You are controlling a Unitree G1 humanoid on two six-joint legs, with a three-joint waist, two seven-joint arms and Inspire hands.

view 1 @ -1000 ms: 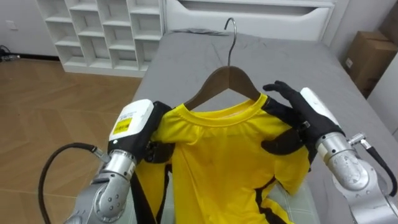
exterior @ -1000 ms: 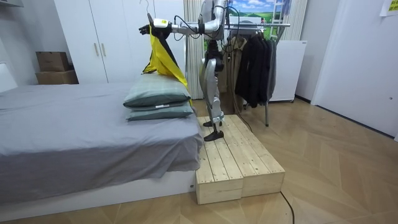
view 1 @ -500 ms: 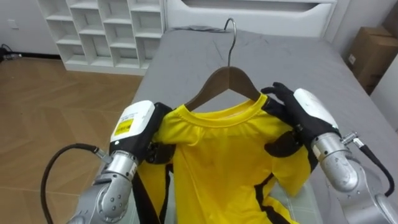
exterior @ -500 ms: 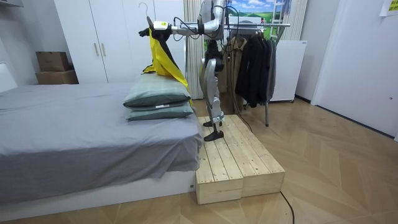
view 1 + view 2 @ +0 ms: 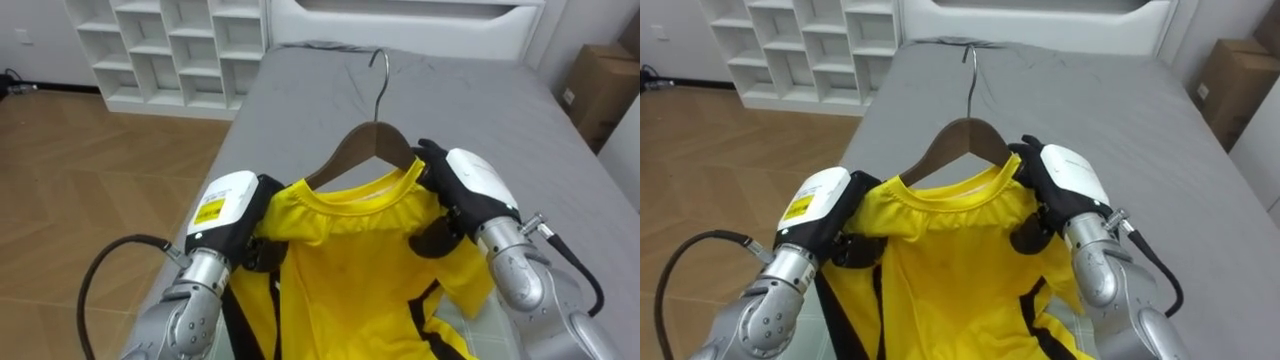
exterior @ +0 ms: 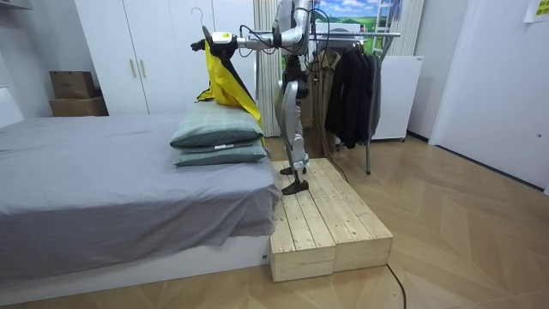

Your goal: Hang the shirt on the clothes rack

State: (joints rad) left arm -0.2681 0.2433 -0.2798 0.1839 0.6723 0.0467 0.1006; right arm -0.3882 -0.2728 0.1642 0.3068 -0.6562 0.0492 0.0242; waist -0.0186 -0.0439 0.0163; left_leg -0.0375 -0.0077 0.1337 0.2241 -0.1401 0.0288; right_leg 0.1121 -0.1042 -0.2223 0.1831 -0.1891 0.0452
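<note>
Shirt [image 5: 350,260], yellow w/ black stripes, is up in the air in front of my chest on a wooden hanger [image 5: 365,135]. It's above the pillows [image 6: 219,137] at the edge of the bed [image 5: 470,100] nearest me. Hanger stands upright: hook [image 5: 378,60] points straight up, and its long axis runs side to side btwn my two hands. Neck opening is at top and the shirt's body hangs down toward the pillows. In the room view the cloth drapes from my hands to just above the top pillow; can't tell if the hem touches it.

Holders: the clothes rack [image 6: 356,36] behind me carries dark garments [image 6: 352,81] on its rail. A white cubby shelf [image 5: 160,50] stands on the floor off the bed's left edge. A cardboard box [image 5: 600,80] sits off the bed's right edge, contents not visible.

My right hand [image 5: 470,185] is clamped on the shirt's shoulder on my right side, over the hanger's arm. Its fingers [image 5: 432,158] hook over the top and its thumb [image 5: 432,240] presses on the front of the cloth. My left hand [image 5: 228,205] is at the opposite shoulder, back of hand up, cloth bunched against it. It's gripping, though cloth covers its underside.

I stand on a wooden platform [image 6: 330,215] at the bed's side, arms out over the bed corner w/ the pillows.
</note>
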